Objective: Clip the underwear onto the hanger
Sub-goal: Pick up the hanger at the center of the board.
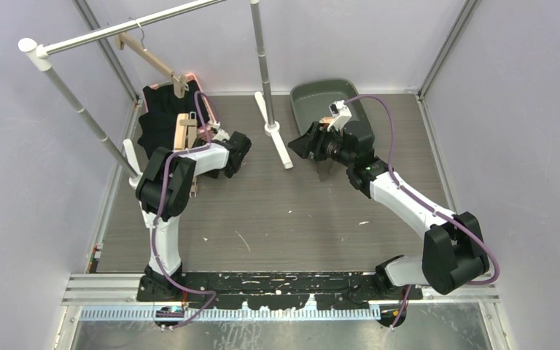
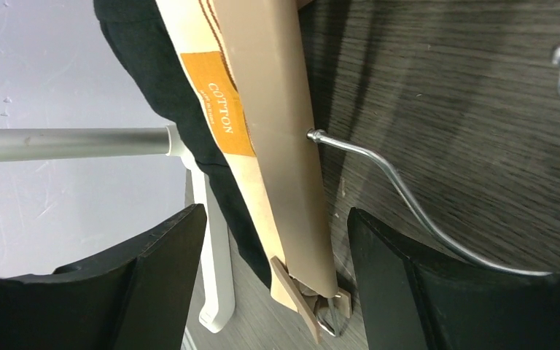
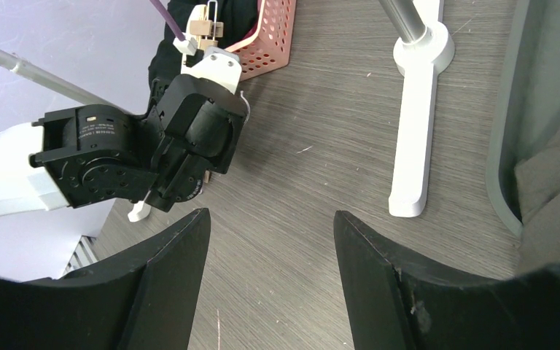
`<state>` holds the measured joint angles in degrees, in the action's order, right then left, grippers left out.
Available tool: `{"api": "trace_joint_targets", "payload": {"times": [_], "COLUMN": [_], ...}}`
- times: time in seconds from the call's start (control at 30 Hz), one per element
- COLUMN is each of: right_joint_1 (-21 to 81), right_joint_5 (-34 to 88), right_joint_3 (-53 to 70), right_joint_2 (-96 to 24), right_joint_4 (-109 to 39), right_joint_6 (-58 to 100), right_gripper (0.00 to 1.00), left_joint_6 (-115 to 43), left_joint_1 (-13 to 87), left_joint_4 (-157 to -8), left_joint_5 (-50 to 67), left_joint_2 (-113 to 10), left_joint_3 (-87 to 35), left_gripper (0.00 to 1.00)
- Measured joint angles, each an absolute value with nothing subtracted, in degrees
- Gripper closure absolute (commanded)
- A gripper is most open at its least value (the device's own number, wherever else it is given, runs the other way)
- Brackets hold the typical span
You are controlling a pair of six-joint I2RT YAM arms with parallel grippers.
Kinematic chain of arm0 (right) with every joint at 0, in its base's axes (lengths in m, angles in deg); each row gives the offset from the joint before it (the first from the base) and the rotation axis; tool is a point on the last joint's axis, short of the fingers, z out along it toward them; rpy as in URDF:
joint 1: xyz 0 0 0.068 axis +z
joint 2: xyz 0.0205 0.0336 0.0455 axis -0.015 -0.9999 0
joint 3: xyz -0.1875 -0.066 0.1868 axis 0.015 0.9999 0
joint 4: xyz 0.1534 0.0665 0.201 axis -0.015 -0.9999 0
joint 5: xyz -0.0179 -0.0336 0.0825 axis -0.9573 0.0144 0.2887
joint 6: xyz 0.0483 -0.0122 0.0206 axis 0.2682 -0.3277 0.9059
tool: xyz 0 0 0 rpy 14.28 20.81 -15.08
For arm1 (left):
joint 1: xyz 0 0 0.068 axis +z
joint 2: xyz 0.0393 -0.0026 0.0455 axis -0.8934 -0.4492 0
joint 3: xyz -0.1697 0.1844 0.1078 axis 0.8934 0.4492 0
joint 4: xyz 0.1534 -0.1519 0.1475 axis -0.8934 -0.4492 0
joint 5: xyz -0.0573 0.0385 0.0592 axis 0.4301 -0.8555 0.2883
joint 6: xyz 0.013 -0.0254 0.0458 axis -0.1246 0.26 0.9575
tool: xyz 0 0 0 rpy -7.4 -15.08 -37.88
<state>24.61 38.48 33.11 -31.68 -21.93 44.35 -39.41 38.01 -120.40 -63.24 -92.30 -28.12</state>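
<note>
Table: a dark grey wood-grain table top (image 1: 299, 219) carries both arms, with the bases at its near edge.

Right pincer: the right gripper (image 3: 271, 219) has its black fingers apart with nothing between them. It hovers over bare table, with a grey plastic tray (image 1: 321, 95) just behind it.

Left pincer: the left gripper (image 2: 277, 219) also has its fingers apart. It is reaching to the far left, and this arm is much the nearer to the work.

Hanger: a pale wooden hanger bar (image 2: 284, 131) lies right in the gap of the left pincer, with a strip of space showing on each side. No finger clearly touches it.

Long axis: the bar runs lengthwise along the fingers' reach, slightly tilted, not across the gap. Its metal clip (image 2: 332, 310) is at the end closest to the wrist, and its bent wire hook (image 2: 401, 189) curves off to one side.

Underwear: the black cotton underwear (image 2: 160, 65) lies under and beside the bar. It carries a cream card label with an orange patch (image 2: 219, 109). Whether any clip grips the cloth cannot be told.

Basket: a salmon-pink perforated basket (image 3: 270, 36) holds the cloth at the far left.

Rail: a silver metal clothes rail (image 1: 131, 25) stands beyond, with a second wooden hanger (image 1: 149, 55) hung on it.

Judgement: the next move probably depends on lining cloth up with that clip.
</note>
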Motion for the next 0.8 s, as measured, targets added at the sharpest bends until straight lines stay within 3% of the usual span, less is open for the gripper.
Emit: {"api": "trace_joint_targets", "payload": {"times": [0.23, 0.8], "right_joint_1": [24.6, 24.0], "right_joint_5": [38.5, 38.5], "right_joint_3": [33.2, 33.2], "right_joint_2": [-31.7, -31.7], "right_joint_4": [-21.9, -21.8], "right_joint_6": [44.4, 44.4], "right_gripper": [0.31, 0.32], "left_joint_6": [-38.6, -38.9], "left_joint_1": [38.5, 38.7], "left_joint_4": [-120.3, -119.7], "left_joint_5": [-62.7, -62.8], "left_joint_2": [-92.9, -94.4], "left_joint_3": [-28.1, -28.1], "left_gripper": [0.3, 0.48]}}
